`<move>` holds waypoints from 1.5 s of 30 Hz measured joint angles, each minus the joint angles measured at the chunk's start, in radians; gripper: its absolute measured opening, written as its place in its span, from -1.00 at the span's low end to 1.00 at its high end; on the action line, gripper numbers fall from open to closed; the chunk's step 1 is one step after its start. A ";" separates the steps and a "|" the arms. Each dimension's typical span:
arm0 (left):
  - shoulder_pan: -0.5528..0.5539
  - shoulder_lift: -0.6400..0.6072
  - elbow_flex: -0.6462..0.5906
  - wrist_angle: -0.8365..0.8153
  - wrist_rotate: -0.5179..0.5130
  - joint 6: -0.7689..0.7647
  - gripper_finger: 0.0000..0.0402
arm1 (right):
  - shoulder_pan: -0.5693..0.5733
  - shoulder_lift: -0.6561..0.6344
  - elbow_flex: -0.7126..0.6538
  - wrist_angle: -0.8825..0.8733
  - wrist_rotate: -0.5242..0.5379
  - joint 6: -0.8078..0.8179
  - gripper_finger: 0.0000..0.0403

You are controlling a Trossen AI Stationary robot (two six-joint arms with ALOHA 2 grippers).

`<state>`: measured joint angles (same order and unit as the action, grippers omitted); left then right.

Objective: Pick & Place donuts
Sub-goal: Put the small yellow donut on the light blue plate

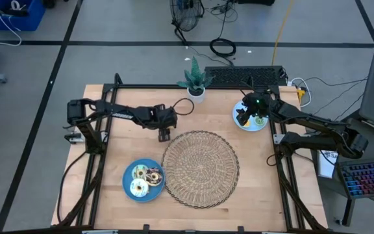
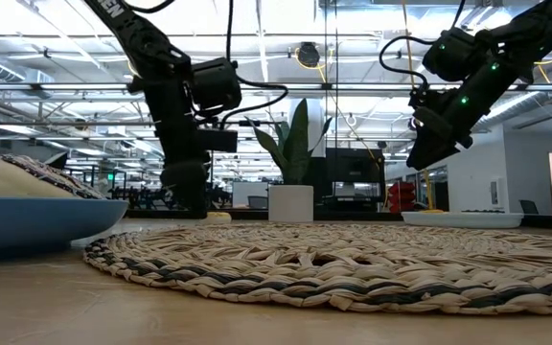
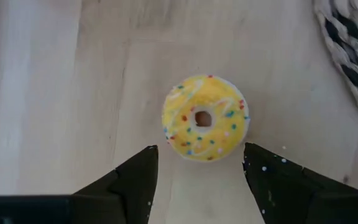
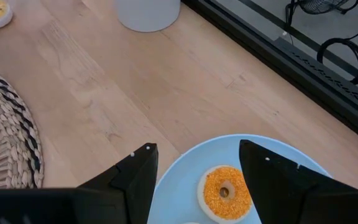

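- The left pincer hangs released over a yellow donut that lies flat on the bare tabletop just beside the woven mat, probably for a straight-down approach.
- The right pincer, also spread and empty, hovers over an orange donut on its blue plate.
- The high and low views show more donuts on a second plate; the wrist views alone show icing colours.
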<state>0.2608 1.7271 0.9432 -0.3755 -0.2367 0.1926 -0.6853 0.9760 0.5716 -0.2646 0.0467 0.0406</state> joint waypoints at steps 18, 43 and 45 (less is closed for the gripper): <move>0.079 0.000 0.000 0.056 0.161 -0.090 0.11 | 0.000 0.000 -0.098 0.119 0.000 -0.008 0.05; 0.081 -0.002 -0.116 0.256 0.177 -0.063 0.11 | 0.000 0.000 -0.102 0.126 0.000 -0.001 0.05; 0.079 -0.007 -0.116 0.249 0.186 -0.077 0.11 | 0.000 0.000 -0.103 0.126 0.000 0.000 0.05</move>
<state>0.3396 1.7206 0.8269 -0.1263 -0.0511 0.1159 -0.6853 0.9764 0.4690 -0.1387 0.0467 0.0402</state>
